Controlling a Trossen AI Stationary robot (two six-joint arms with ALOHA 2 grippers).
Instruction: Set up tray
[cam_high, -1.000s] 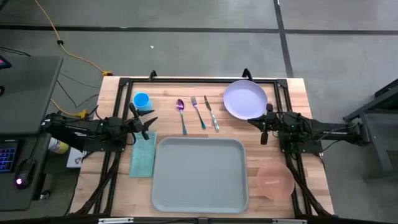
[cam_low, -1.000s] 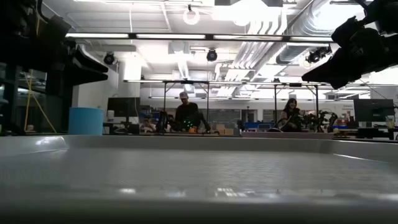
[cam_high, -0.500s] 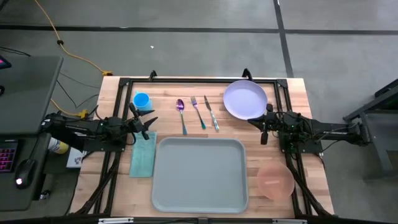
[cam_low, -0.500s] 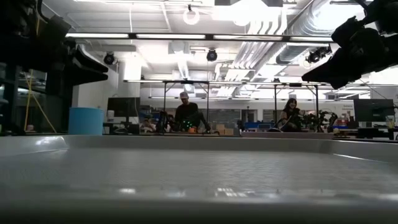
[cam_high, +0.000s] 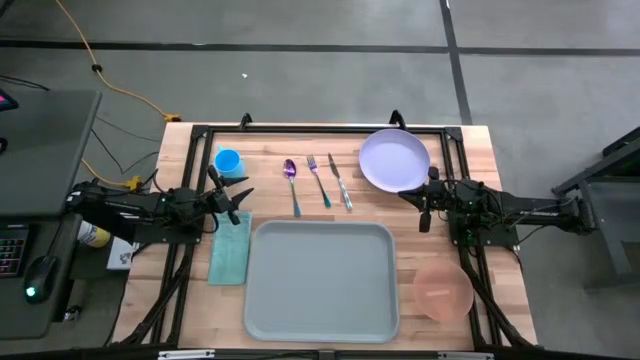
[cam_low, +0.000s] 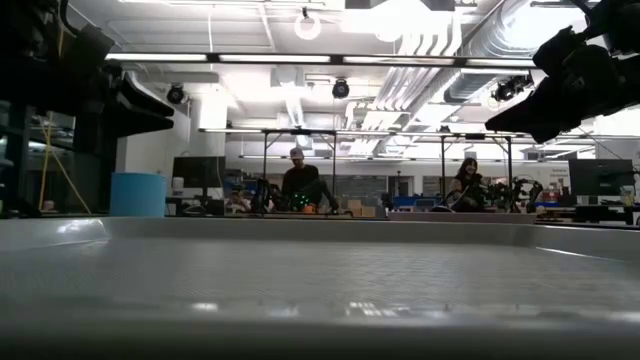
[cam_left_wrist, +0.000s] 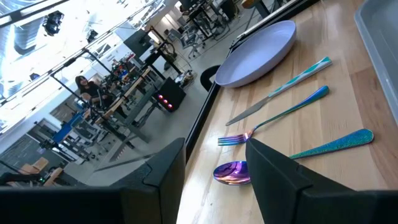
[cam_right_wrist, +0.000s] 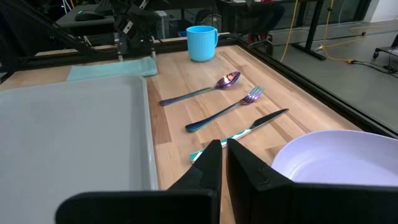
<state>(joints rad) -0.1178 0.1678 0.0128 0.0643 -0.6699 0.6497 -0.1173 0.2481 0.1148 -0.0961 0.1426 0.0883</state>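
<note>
The pale grey-blue tray (cam_high: 320, 285) lies flat at the table's near middle and fills the low view's foreground (cam_low: 320, 270). Beyond it, a spoon (cam_high: 291, 183), a fork (cam_high: 319, 180) and a knife (cam_high: 341, 182) lie side by side on the wood. A lavender plate (cam_high: 394, 160) rests at the far right. My left gripper (cam_high: 240, 202) hovers open at the table's left, over the teal cloth's far end (cam_high: 232, 228). My right gripper (cam_high: 410, 196) hovers shut at the right, near the plate's near rim. Neither touches anything.
A blue cup (cam_high: 228, 162) stands at the far left. A pink bowl (cam_high: 443, 290) sits at the near right, beside the tray. The teal folded cloth (cam_high: 230, 250) lies along the tray's left side. A black frame (cam_high: 320, 128) borders the table. People sit in the room beyond (cam_low: 300, 185).
</note>
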